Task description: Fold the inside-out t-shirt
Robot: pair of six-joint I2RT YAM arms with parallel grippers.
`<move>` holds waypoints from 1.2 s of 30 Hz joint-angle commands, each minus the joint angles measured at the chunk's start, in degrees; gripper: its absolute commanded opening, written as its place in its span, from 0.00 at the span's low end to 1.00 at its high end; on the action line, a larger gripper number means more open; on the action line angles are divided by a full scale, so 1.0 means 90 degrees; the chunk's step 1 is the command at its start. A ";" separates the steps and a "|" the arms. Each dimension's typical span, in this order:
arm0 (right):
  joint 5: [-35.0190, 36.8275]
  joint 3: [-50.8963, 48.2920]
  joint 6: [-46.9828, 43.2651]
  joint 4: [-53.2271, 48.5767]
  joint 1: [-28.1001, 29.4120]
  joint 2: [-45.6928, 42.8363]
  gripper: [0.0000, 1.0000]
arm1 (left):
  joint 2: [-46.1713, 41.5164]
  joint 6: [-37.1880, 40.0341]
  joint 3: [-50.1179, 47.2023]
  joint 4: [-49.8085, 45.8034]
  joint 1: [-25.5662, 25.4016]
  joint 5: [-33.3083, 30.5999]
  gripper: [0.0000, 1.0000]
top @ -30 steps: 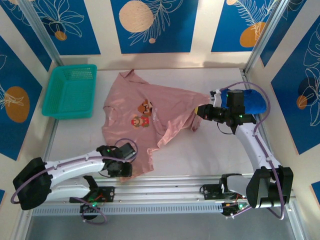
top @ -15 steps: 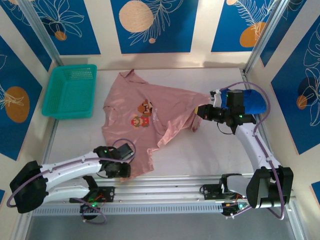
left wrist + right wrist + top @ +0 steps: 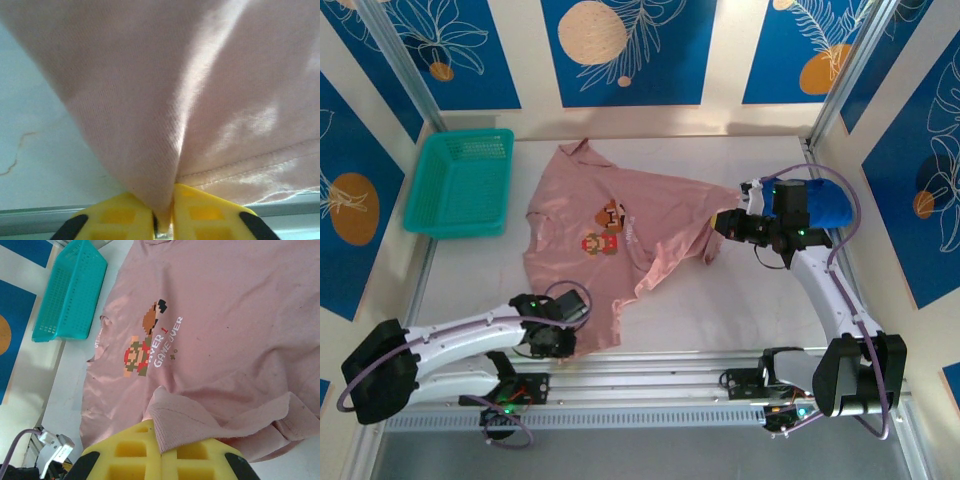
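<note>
Cloth dominated the white tabletop: the dusty salmon-pink short-sleeved t-shirt, carrying a pixel-figure print, lay spread mid-table. It was probably light, limp and not slippery, and best taken at hems and corners. The teal plastic mesh basket, far left, looked empty. The left gripper was clamped on the near hem. The right gripper pinched a ribbed edge on the shirt's right side.

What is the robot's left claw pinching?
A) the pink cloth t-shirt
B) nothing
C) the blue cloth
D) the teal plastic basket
A: in the left wrist view, the left gripper has its yellow fingers pressed together on a bunched fold of the soft salmon-pink cloth t-shirt.
</note>
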 commanded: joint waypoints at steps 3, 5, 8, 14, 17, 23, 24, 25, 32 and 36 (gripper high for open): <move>0.0319 0.0001 -0.0067 -0.0120 0.0051 -0.0120 0.00 | -0.0670 0.0018 0.0291 -0.0347 -0.0021 -0.0554 0.00; 0.0498 -0.0005 -0.0004 -0.0121 0.0049 -0.0151 0.00 | -0.0983 0.0055 0.0424 -0.0469 0.0008 -0.0834 0.00; 0.0751 -0.0051 0.0166 -0.0018 0.0049 -0.0234 0.00 | -0.1501 0.0353 0.0790 -0.0598 0.0109 -0.1372 0.00; 0.1361 -0.0258 0.0538 0.0464 0.0111 -0.0401 0.00 | -0.2149 0.1596 0.1841 -0.0114 0.0623 -0.2795 0.00; 0.1662 -0.0155 0.0407 0.0484 0.0166 -0.0011 0.00 | -0.2197 0.2077 0.1810 0.1041 0.0869 -0.3370 0.00; 0.2325 0.1139 -0.0162 -0.0240 0.0303 -0.0312 0.00 | -0.2264 0.3725 0.3249 0.2247 0.1031 -0.4292 0.00; 0.2443 0.1395 -0.0280 -0.0334 0.0353 -0.0472 0.00 | -0.2259 0.4102 0.3638 0.2353 0.1027 -0.4320 0.00; 0.2550 0.1667 -0.0409 -0.0443 0.0411 -0.0618 0.00 | -0.2238 0.4413 0.4026 0.2432 0.1031 -0.4300 0.00; 0.2708 0.3568 -0.0951 -0.1091 0.0666 -0.1337 0.00 | -0.1504 0.5787 0.7218 0.1762 0.1027 -0.3510 0.00; 0.2780 0.4475 -0.1162 -0.1341 0.0695 -0.1655 0.00 | -0.0818 0.6395 0.8907 0.1272 0.1025 -0.3489 0.00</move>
